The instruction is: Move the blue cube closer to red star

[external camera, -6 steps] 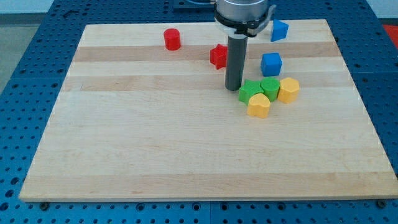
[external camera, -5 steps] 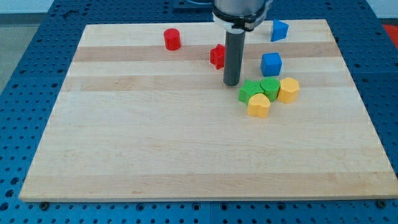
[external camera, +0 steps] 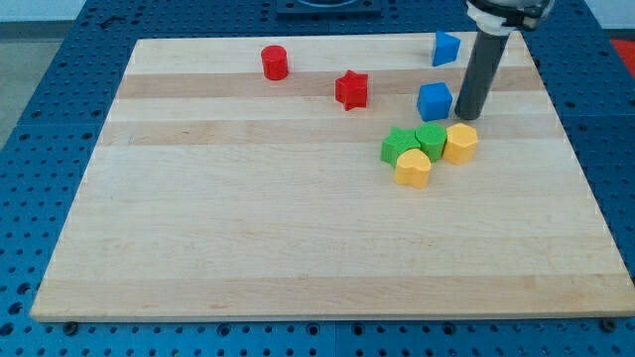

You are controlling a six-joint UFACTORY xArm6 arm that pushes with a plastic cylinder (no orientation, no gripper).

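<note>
My tip (external camera: pixel 466 117), a bare rod with nothing to clamp, stands just right of the blue cube (external camera: pixel 434 101), and the red star (external camera: pixel 350 89) lies further left on the worktop (external camera: pixel 248 228).

A pale wooden board (external camera: pixel 298 238), built from planks whose grain and seams run across the view from left to right, fills most of the frame. Bands of slightly darker and lighter wood alternate from the view's top to its bottom. The board rests on a blue metal table (external camera: pixel 30 149) drilled with a regular grid of small round holes, visible along all four edges of the view. A strip of grey surface (external camera: pixel 40 12) shows at the view's top left corner. Even, soft light falls from above, casting only short, faint shadows.
</note>
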